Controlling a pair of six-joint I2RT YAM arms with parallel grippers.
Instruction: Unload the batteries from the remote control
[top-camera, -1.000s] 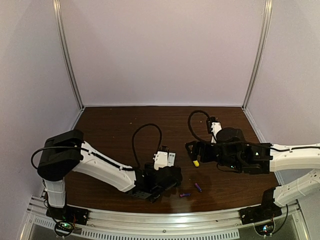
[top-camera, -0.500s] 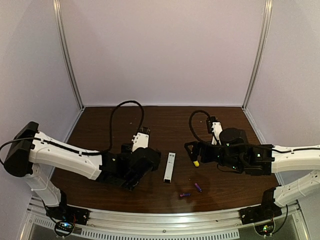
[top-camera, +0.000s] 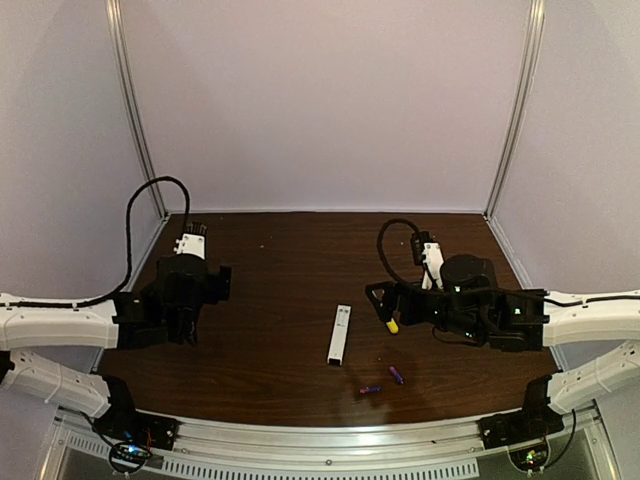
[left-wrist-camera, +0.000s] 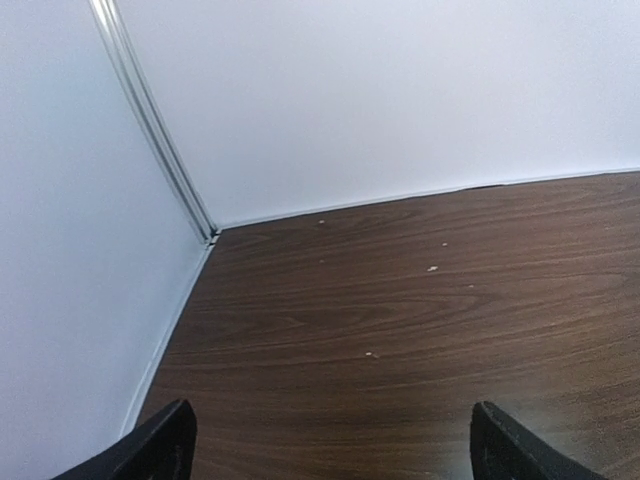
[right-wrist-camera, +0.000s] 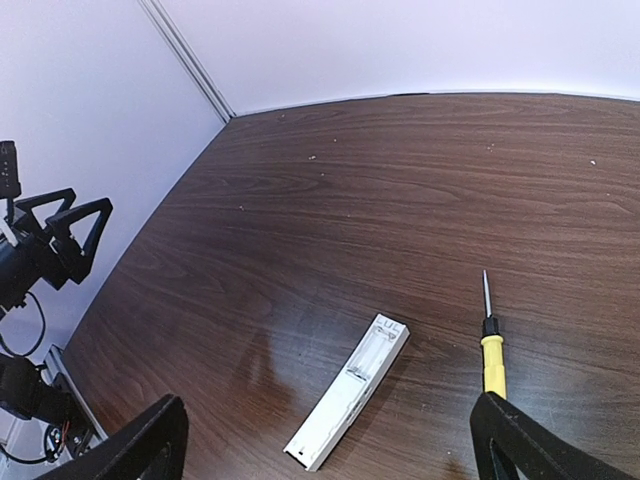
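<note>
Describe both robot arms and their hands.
The left arm and right arm have white shells with black joints. Each trails a looping black cable. The left hand and right hand have black, pointed fingers.

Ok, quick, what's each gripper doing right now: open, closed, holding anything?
The left gripper is open, fingers spread wide, holding nothing.
The right gripper is open too, holding nothing.
</note>
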